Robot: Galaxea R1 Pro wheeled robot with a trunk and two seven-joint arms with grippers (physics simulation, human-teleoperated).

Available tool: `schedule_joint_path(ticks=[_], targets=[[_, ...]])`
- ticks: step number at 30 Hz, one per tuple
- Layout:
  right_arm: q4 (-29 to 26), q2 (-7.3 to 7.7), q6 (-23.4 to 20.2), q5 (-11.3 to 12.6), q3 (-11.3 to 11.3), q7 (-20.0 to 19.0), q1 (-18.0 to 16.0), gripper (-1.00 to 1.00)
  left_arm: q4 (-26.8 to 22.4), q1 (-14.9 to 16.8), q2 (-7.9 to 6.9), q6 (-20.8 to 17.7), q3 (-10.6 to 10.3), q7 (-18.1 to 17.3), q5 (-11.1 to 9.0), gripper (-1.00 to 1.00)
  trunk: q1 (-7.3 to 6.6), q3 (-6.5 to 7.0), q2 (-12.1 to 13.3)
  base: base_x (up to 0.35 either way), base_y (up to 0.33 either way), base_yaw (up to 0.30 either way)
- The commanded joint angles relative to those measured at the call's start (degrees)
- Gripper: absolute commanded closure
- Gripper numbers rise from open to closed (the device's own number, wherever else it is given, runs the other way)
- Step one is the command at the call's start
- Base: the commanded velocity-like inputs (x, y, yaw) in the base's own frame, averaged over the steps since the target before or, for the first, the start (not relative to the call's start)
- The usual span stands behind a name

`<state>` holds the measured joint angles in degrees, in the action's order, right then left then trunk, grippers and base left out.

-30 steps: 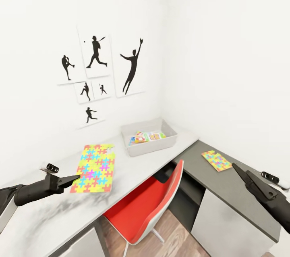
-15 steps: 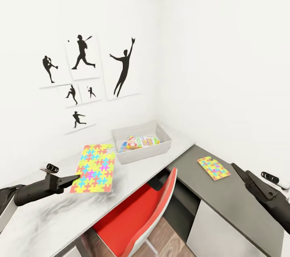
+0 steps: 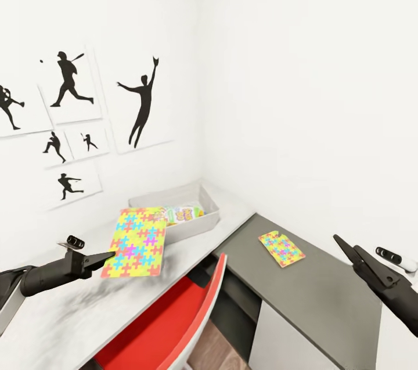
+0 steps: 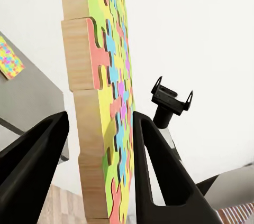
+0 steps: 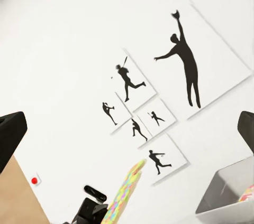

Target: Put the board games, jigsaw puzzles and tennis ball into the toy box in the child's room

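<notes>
left claw (image 3: 110, 255) is clamped on a board edge, arm extended; right claw (image 3: 339, 241) spread, empty.

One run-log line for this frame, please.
left gripper: shut on jigsaw puzzle, held above table | right gripper: open, empty | second puzzle: on grey desk | toy box: holds board games

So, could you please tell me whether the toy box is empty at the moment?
Not empty. In the head view the toy box on the table holds colourful printed boxes inside its rim.
</notes>
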<state>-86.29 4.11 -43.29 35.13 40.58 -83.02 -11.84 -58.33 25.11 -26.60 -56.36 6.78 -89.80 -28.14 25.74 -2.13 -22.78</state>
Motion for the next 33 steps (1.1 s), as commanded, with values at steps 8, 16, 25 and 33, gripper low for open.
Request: schedule_joint_path(ticks=[8,16,25,33], targets=[[0.02,-0.02,-0.51,0.06,-0.06,-0.04,-0.08,-1.00,-0.03,-0.03,-0.03,-0.60,-0.01,-0.20,-0.07,1.00,0.05,0.42,-0.14,0.010,-0.029,-0.198],[-0.01,-0.21,-0.35,0.03,-0.13,-0.04,-0.09,-1.00,-0.03,-0.06,-0.03,-0.60,0.27,-0.20,-0.07,1.00,0.05,0.97,-0.14,0.022,-0.023,-0.198],[-0.22,-0.39,-0.10,0.03,-0.12,-0.04,-0.08,-1.00,-0.03,-0.05,-0.03,-0.60,0.34,-0.20,-0.07,1.00,0.05,1.25,-0.14,0.163,-0.151,-0.081],[-0.37,-0.44,-0.16,0.03,-0.17,0.18,-0.09,-1.00,-0.03,-0.06,-0.03,-0.60,0.34,-0.20,-0.02,1.00,0.05,1.20,-0.14,0.114,-0.094,-0.003]])
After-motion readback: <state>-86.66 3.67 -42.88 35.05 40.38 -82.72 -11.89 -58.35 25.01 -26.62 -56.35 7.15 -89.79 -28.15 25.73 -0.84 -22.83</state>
